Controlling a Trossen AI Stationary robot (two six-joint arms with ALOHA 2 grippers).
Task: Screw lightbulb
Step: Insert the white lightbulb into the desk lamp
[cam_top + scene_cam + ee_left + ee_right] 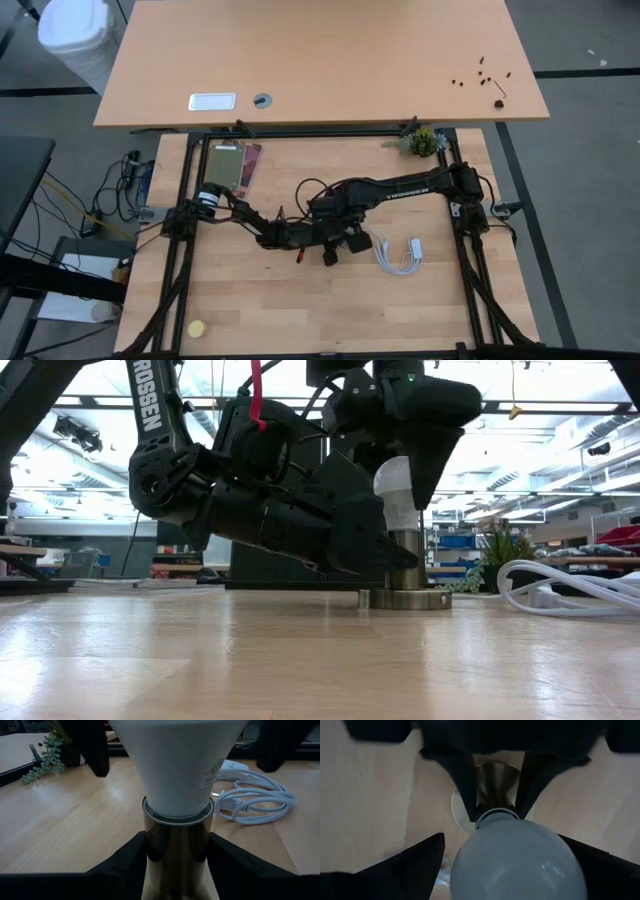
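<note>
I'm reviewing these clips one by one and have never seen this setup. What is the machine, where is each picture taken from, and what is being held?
It is a robot with two dark arms at a wooden table. One picture looks straight down, one looks level across the tabletop, and two come from cameras on the arms' wrists.

In the middle stands a metal socket on a round base, with a white lightbulb seated in its top. The left tool is closed on the socket's stem, steadying it. The right tool is above the bulb, fingers spread either side of it; I cannot see them touching it.

Also on the table: a coiled white cable, a small plant and a yellow object.
</note>
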